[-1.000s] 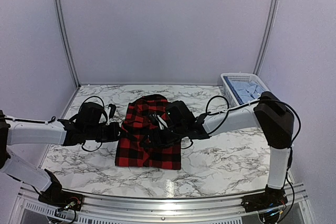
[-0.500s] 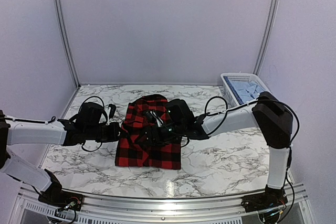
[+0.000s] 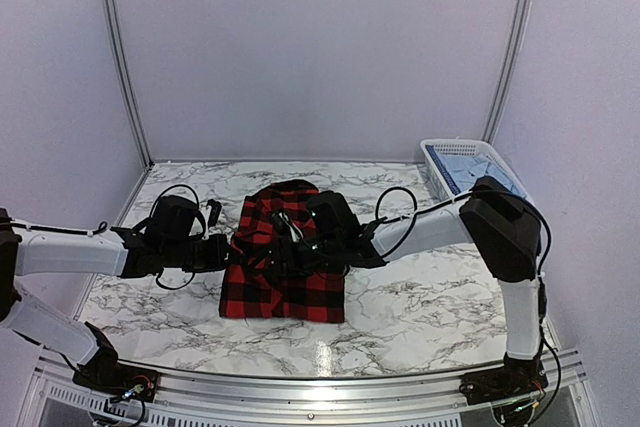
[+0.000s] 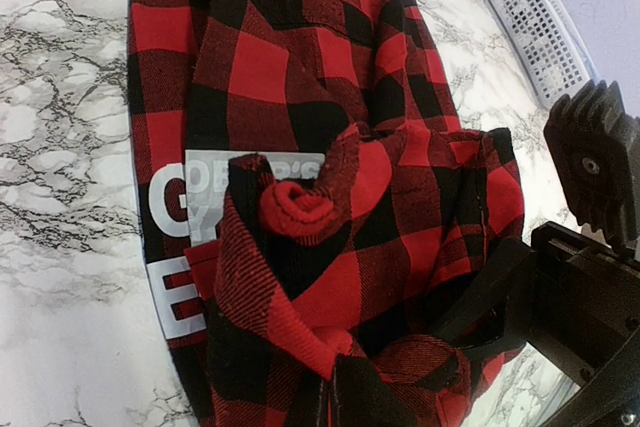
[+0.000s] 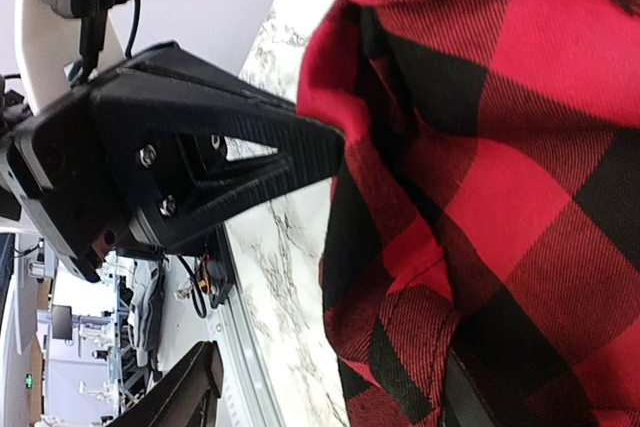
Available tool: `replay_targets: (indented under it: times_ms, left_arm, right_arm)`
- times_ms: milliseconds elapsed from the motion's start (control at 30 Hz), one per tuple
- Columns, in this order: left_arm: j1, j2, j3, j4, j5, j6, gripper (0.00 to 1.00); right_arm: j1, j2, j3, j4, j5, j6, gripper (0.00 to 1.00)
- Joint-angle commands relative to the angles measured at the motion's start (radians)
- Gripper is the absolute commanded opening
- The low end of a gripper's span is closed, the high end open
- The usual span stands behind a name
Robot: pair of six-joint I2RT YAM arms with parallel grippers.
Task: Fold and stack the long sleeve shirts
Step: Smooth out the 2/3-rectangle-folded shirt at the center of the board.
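Now I fold the red-and-black checked cloth shirt (image 3: 283, 282): left gripper (image 3: 232, 251) pinches it; right gripper (image 3: 303, 244), I cannot tell. Next, lay it flat.

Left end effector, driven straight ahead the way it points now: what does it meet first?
The checked shirt: the left end effector sits right at its left edge. Behind the cloth lies the right end effector, depth unclear.

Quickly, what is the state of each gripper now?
Left gripper: closed on the edge of the shirt.
Right gripper: cannot be told; the cloth hides its fingertips.
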Motion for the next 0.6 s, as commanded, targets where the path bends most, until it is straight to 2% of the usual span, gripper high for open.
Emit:
replay_targets:
  times_ms: [0,133,300,467,567]
  left_arm:
    - [0.005,0.01,-0.001,-0.025,-0.009,-0.002,0.0]
    - [0.005,0.003,-0.005,-0.035,-0.013,-0.001,0.0]
    - [0.005,-0.016,-0.023,-0.038,-0.011,-0.008,0.0]
    - [0.005,-0.022,-0.022,-0.05,-0.013,-0.006,0.0]
    - [0.005,-0.02,-0.018,-0.058,-0.016,-0.01,0.0]
  right_arm:
    - [0.002,0.024,0.05,0.066,-0.01,0.035,0.6]
    - [-0.002,0.013,0.042,0.071,0.01,0.046,0.41]
    - [-0.006,0.004,0.049,0.056,0.044,0.035,0.3]
    - [0.003,0.008,0.084,-0.008,0.085,-0.019,0.03]
    - [0.016,-0.025,0.086,-0.063,0.159,-0.085,0.0]
